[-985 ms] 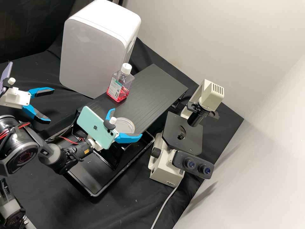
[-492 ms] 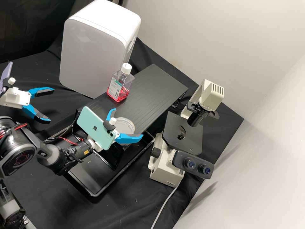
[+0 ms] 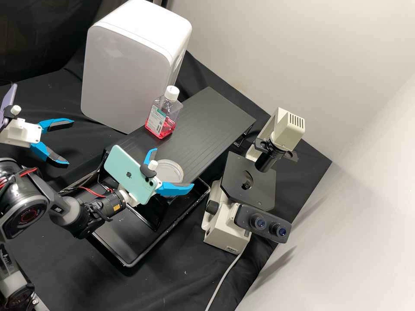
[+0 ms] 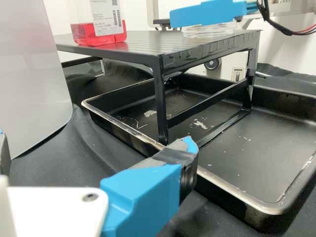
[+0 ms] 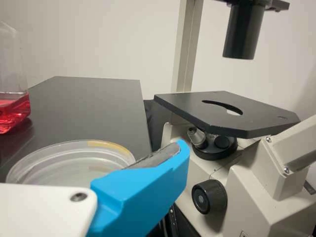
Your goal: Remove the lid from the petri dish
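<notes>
Step in hand: the approach to the grasp. As far as the views show, the lid is on the dish and not yet gripped.
Petri dish: sits flat at the near end of the raised black platform, close to that end's edge. It is clear plastic with a yellowish mark on its rim. The seam between lid and base is too faint to make out.
Right end effector: fingers spread wide apart and holding nothing. It straddles the dish, with one blue finger on each side at about rim height. Whether either finger touches the rim cannot be told.
Left end effector: fingers apart and empty. It hangs over the surface well off the platform's left edge, facing the black tray in which the platform stands.
Nearby: a flask of pink liquid stands on the platform's left edge, well apart from the dish. A microscope stands beside the tray on the right.
Next move calls for: closing the right fingers gently on the upper rim only. They should sit high enough to catch the lid and not the base. Then comes a straight, level lift, so the base stays put near the platform's edge.
</notes>
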